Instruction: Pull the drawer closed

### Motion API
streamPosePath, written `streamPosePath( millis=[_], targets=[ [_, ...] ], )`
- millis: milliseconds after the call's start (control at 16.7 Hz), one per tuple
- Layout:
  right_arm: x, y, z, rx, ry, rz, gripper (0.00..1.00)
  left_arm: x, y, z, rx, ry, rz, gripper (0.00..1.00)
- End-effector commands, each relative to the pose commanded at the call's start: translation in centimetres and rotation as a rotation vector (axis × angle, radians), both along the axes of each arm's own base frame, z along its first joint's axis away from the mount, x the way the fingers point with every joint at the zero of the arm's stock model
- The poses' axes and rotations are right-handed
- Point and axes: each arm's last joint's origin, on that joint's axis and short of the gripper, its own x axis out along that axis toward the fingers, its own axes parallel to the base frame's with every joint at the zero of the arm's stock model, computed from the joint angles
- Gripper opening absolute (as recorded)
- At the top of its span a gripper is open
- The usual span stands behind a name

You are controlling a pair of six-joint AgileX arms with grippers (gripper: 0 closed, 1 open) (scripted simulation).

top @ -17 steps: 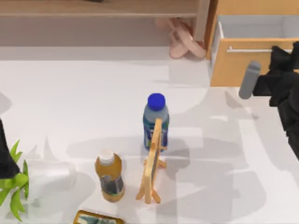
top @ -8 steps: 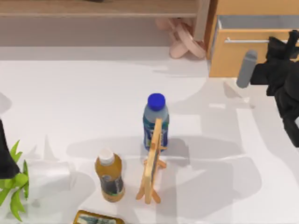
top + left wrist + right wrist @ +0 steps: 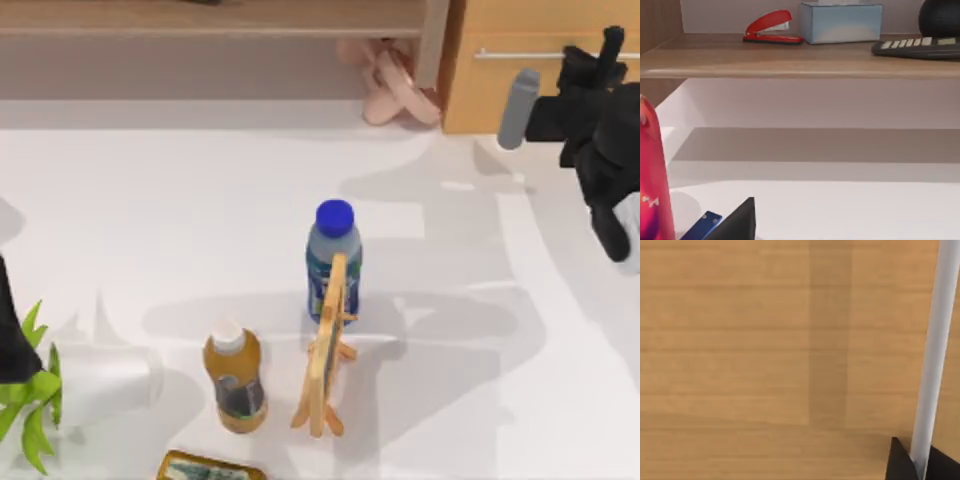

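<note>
The drawer (image 3: 520, 90) sat at the table's far right corner, its front nearly flush with the cabinet. The right gripper (image 3: 600, 50) was clamped on the silver bar handle (image 3: 932, 365), which ran left-right; the left arm was parked well away.

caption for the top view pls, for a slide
Right claw at the handle of the drawer, front nearly flush with the cabinet.

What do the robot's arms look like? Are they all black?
Mostly black, yes. The right arm by the drawer is made of chunky black blocks, with a grey tube-shaped part sticking out sideways and a white patch low down. Its right gripper has dark, pointy fingertips. The left arm is a plain black shape at the table's left edge.
</note>
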Motion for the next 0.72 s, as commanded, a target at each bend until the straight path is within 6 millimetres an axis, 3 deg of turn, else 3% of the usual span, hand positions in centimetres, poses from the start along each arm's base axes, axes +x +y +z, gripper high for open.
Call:
streamPosePath(
  millis=[360, 720],
  targets=[
    [1.0, -0.05, -0.04, 0.001, 0.005, 0.001, 0.0, 0.0, 0.0, 0.0, 0.0, 0.0, 0.0, 1.0],
    [1.0, -0.05, -0.04, 0.001, 0.005, 0.001, 0.45, 0.0, 0.0, 0.0, 0.0, 0.0, 0.0, 1.0]
  ],
)
